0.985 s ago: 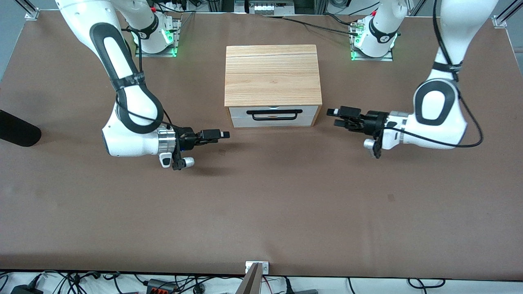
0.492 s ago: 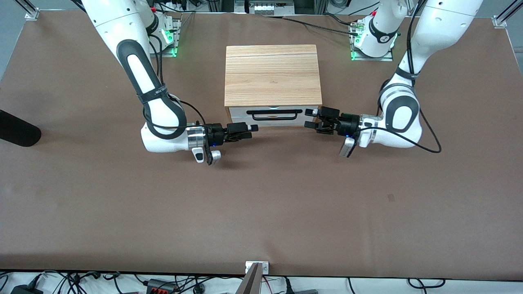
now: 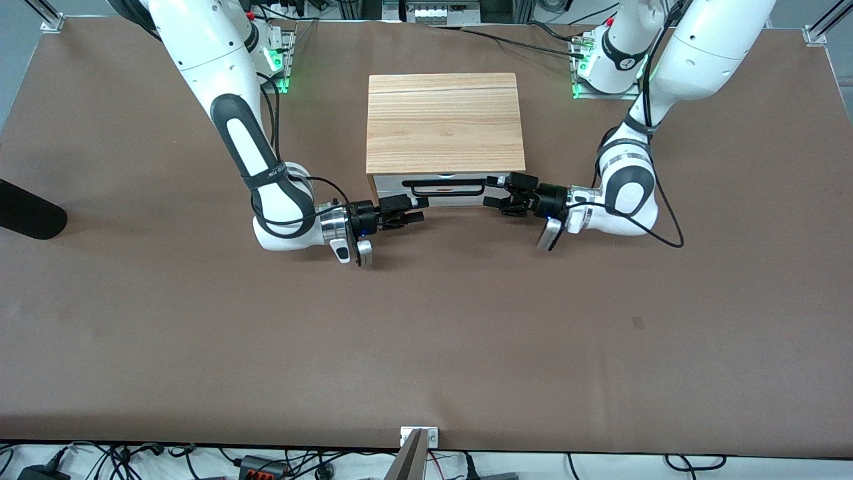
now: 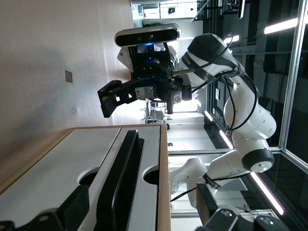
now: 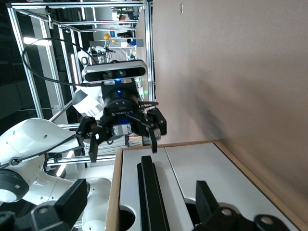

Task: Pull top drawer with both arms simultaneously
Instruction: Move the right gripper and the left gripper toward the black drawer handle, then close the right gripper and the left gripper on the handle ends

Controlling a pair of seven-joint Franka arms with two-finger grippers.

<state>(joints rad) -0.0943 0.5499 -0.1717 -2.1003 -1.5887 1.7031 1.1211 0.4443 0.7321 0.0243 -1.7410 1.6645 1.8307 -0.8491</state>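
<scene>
The top drawer [image 3: 390,182] is shut in the light-wood cabinet [image 3: 443,120], so its inside is hidden. Its white front carries a long black bar handle [image 3: 440,181]. My left gripper [image 3: 494,191] is open at the handle's end toward the left arm, level with the bar. My right gripper [image 3: 408,208] is open at the other end, slightly nearer the front camera. In the left wrist view the handle [image 4: 120,187] runs between my open left gripper's [image 4: 139,207] fingers. In the right wrist view the handle [image 5: 150,192] runs between my open right gripper's [image 5: 137,199] fingers.
A black rounded object [image 3: 26,210] lies at the table edge at the right arm's end. A small metal mount [image 3: 418,437] sits on the table's front edge. The arm bases [image 3: 610,63] stand beside the cabinet's back. Brown tabletop [image 3: 426,333] spreads in front of the drawer.
Both arms have swung inward toward the cabinet's front. Each open gripper has moved from beside the cabinet to an end of the drawer handle. The drawer has stayed shut.
</scene>
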